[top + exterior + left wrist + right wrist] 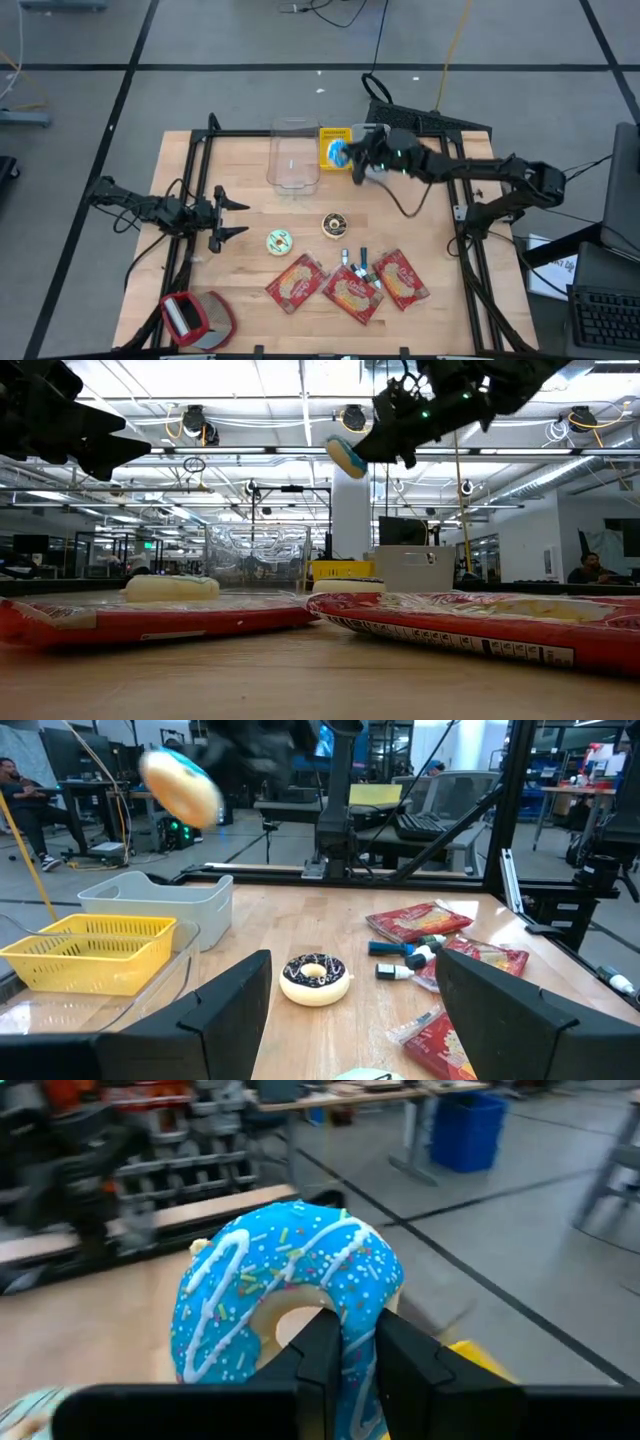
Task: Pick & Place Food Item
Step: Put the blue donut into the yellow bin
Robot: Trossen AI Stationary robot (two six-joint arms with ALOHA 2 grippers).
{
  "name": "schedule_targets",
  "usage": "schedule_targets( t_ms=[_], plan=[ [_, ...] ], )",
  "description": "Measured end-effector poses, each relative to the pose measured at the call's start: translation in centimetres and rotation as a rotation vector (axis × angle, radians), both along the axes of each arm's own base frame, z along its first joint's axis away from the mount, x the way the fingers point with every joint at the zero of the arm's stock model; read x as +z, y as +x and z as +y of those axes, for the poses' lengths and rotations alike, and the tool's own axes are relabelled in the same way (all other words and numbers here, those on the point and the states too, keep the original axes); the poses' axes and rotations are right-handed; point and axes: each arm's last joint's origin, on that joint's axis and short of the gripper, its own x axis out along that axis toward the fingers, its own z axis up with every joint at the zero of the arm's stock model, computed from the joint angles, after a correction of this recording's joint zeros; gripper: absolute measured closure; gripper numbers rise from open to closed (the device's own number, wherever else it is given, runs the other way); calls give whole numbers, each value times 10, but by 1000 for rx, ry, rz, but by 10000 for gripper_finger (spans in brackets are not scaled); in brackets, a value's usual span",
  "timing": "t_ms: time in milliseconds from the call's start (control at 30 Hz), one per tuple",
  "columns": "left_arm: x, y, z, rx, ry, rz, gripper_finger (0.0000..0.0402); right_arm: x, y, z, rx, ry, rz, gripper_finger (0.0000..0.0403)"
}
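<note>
From above, the blue donut (337, 153) is half hidden under the right gripper (350, 155), and in the left wrist view it is only a blur high over the table (300, 1030). The right wrist view shows it clearly: the two fingers (322, 1352) are pinched on its rim, one through the hole, holding it upright in the air. Just beneath the gripper sits the yellow basket (334, 138), with a clear bin (293, 155) beside it. Nearer the front edge lie a chocolate donut (335, 224), a green donut (279, 241) and three red snack packets (350, 287). The left gripper (232, 213) waits well apart at the table's left side, fingers spread wide, touching nothing.
</note>
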Motion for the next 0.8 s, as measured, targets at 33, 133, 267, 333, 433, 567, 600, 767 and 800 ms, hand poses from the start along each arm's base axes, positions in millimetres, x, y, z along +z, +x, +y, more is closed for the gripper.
schedule_targets(
  t_ms=[33,133,267,333,433,567,600,767,800],
  plan=[
    [0,0,0,0,0,0,117,6,0,-7,-19,4,11,360],
    [0,0,0,0,0,0,117,20,7,-26,-63,8,48,360],
    [0,0,0,-3,0,0,117,20,21,-51,-97,28,136,360],
    [0,0,0,-4,0,0,117,16,31,-63,-84,30,171,360],
    [0,0,0,-5,0,1,117,4,42,-78,-103,33,214,360],
    [0,0,0,-5,0,0,117,-14,48,-93,-132,61,229,360],
    [0,0,0,-5,0,-1,117,-19,49,-97,-138,70,239,360],
    [0,0,0,-5,0,0,117,-45,52,-107,-159,115,306,360],
    [0,0,0,-5,0,0,117,-49,53,-107,-158,121,316,360]
  ],
)
